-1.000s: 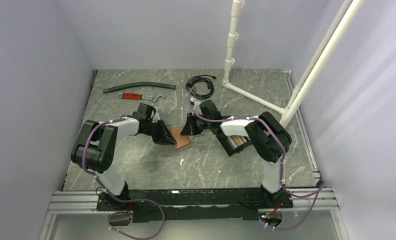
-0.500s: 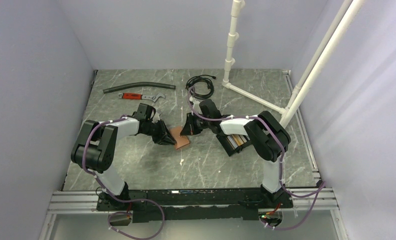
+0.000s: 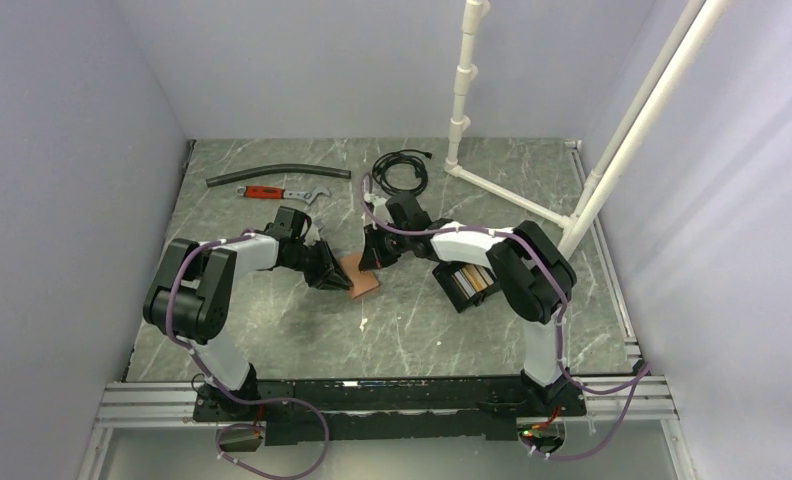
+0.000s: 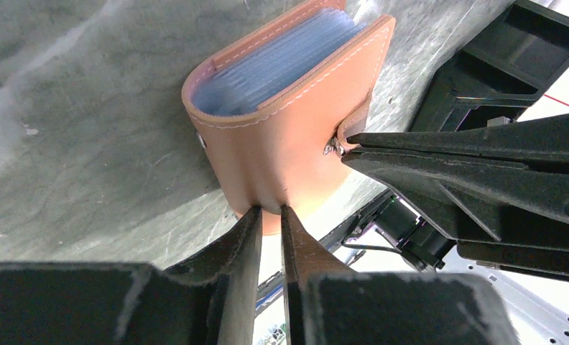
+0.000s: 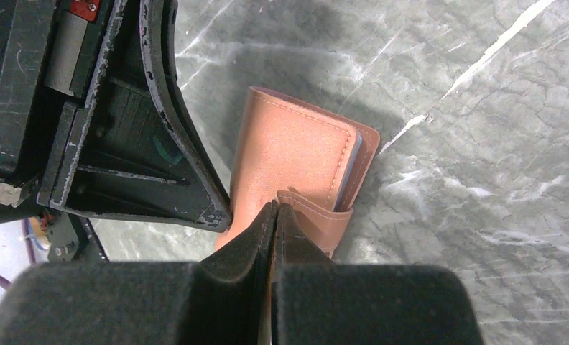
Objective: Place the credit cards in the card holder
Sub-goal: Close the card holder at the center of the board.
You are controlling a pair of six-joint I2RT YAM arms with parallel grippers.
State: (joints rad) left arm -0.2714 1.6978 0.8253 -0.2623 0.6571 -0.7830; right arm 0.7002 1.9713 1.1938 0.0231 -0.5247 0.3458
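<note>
A tan leather snap wallet (image 3: 364, 282) lies mid-table between both grippers, with bluish clear sleeves (image 4: 278, 61) showing inside it. My left gripper (image 3: 334, 279) is shut on the wallet's edge (image 4: 296, 144), its tips (image 4: 269, 209) pinching the leather. My right gripper (image 3: 371, 262) is shut on the wallet's snap flap (image 5: 317, 215), its tips (image 5: 275, 206) closed together. The black card holder (image 3: 450, 291) sits under my right arm, to the right of the wallet. Gold and brown credit cards (image 3: 477, 281) lie in it, partly hidden by the arm.
A black hose (image 3: 277, 177), a red-handled wrench (image 3: 282, 193) and a coiled black cable (image 3: 402, 172) lie at the back. A white pipe frame (image 3: 512, 195) stands at the back right. A small white scrap (image 3: 362, 322) lies near the front.
My right wrist has shifted a little to the left and back while holding the flap. The left arm and the wallet have barely moved.
</note>
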